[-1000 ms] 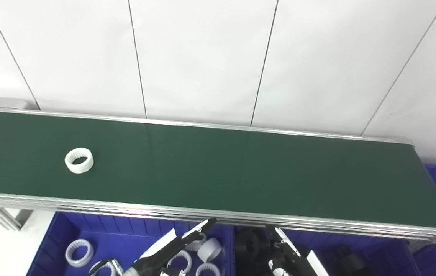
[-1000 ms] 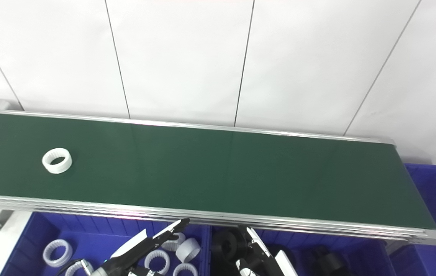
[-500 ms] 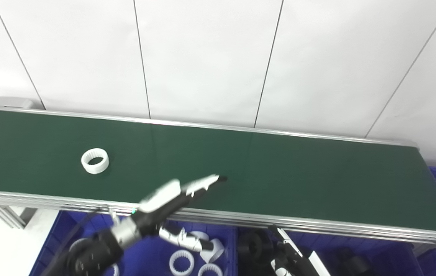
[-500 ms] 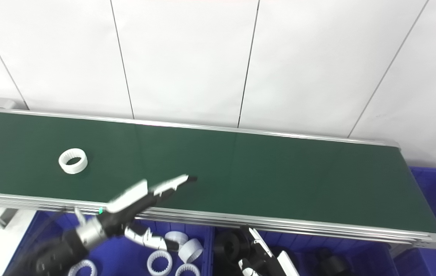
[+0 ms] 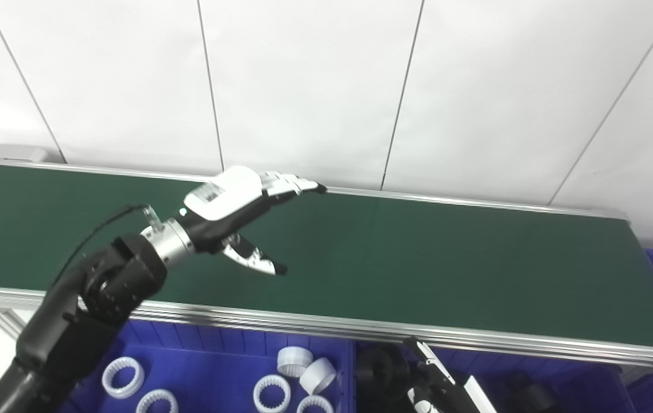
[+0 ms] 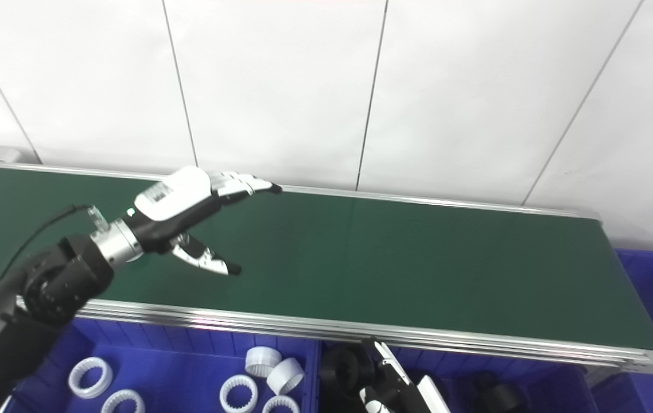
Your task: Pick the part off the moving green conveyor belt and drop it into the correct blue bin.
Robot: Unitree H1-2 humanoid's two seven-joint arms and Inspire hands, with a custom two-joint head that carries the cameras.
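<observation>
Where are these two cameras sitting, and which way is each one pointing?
Left eye view: on the robot's head, looking down across the belt to the wall; left hand open over the belt, right hand low at the bottom edge.
Right eye view: beside it, a little to the right, facing the same way; same hands.
Shared: belt, blue bins with white rings and black parts.

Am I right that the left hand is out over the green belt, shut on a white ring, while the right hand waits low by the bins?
Not quite. The left hand is over the green belt, but it is open, fingers and thumb spread with nothing between them, as the left eye view shows. No ring is visible on the belt. The right hand does wait low by the bins.
</observation>
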